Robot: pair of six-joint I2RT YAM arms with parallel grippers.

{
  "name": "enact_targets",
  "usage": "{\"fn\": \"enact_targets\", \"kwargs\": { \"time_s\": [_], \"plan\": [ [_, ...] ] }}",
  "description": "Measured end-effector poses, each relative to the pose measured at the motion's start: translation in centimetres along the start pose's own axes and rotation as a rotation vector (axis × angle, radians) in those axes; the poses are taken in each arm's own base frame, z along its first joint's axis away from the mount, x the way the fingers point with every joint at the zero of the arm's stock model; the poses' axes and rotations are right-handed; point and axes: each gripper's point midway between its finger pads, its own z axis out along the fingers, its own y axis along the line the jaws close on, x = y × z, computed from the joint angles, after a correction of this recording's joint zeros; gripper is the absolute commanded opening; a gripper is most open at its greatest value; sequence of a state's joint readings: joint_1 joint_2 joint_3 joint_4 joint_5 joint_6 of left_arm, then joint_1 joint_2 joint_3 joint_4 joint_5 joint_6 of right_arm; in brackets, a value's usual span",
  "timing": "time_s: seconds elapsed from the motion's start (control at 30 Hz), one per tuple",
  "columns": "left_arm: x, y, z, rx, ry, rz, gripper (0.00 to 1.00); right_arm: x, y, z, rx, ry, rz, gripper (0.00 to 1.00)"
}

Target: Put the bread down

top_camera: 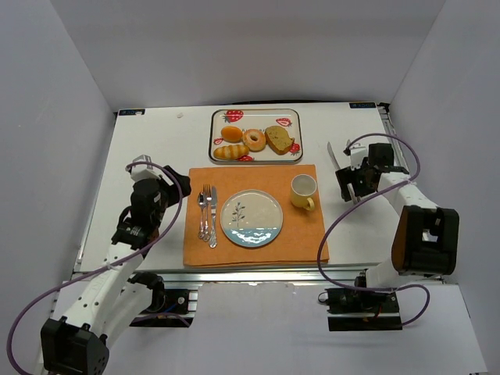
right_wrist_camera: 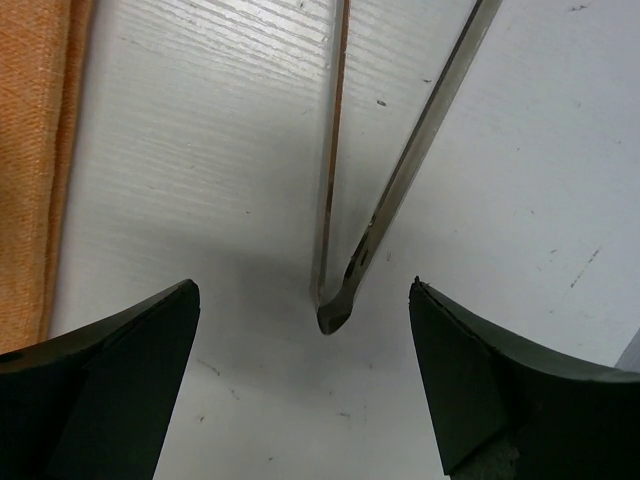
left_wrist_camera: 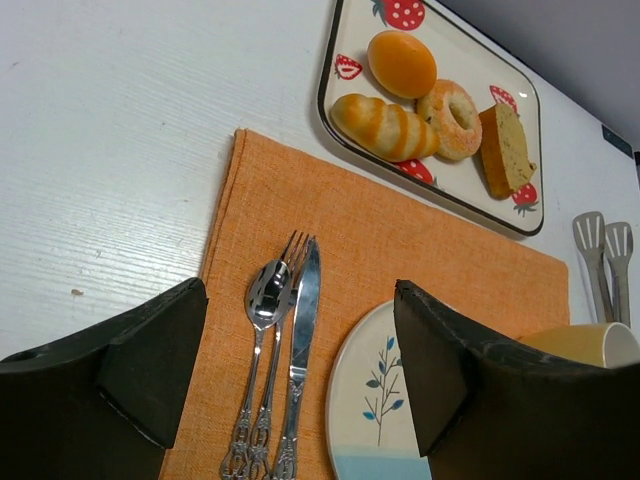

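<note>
A strawberry-patterned tray [top_camera: 258, 112] at the back holds a brown bread slice [top_camera: 278, 139], a striped roll [top_camera: 231, 151], a ringed bagel [top_camera: 254, 139] and an orange bun [top_camera: 231, 133]. The left wrist view shows the slice [left_wrist_camera: 507, 148], roll [left_wrist_camera: 383, 127], bagel [left_wrist_camera: 450, 105] and bun [left_wrist_camera: 401, 63]. An empty plate [top_camera: 251, 219] with a leaf print sits on the orange placemat [top_camera: 305, 242]. Metal tongs [top_camera: 334, 158] lie right of the mat. My right gripper [top_camera: 351, 186] is open, its fingers either side of the tongs' hinge end [right_wrist_camera: 335, 312]. My left gripper [top_camera: 176, 187] is open and empty over the mat's left edge.
A spoon, fork and knife [top_camera: 207, 215] lie left of the plate, also in the left wrist view [left_wrist_camera: 280, 330]. A yellow cup [top_camera: 304, 191] stands at the plate's right. White walls enclose the table on three sides.
</note>
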State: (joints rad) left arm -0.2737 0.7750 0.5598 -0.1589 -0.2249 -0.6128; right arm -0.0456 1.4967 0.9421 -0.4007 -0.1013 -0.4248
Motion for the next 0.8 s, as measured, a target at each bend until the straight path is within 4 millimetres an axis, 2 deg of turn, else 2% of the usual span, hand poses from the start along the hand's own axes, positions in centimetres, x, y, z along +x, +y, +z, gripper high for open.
{"fn": "enact_targets", "kwargs": {
  "time_s": [0.27,0.47,0.57,0.73,0.8],
  "plan": [
    [0.8,0.5,0.2,-0.020,0.029,0.021,0.85,1.6,-0.8,4.5,-0.008,0.093,0.002,0.87],
    [0.9,0.8,-0.1,-0.028,0.037,0.021,0.85,-1.1,-3.1,6.6,-0.011,0.063,0.037,0.81],
    [0.6,0.7,-0.5,-0.024,0.026,0.009,0.85,-1.6,-3.3,7.1,-0.029,0.052,0.047,0.73],
    [0.3,0.5,-0.8,-0.017,0.013,-0.010,0.85,-2.3,-3.1,7.8,-0.067,0.035,0.049,0.46],
    [0.3,0.6,-0.8,-0.021,0.015,-0.011,0.85,-2.5,-3.2,7.9,-0.075,0.028,0.047,0.31]
  ]
}}
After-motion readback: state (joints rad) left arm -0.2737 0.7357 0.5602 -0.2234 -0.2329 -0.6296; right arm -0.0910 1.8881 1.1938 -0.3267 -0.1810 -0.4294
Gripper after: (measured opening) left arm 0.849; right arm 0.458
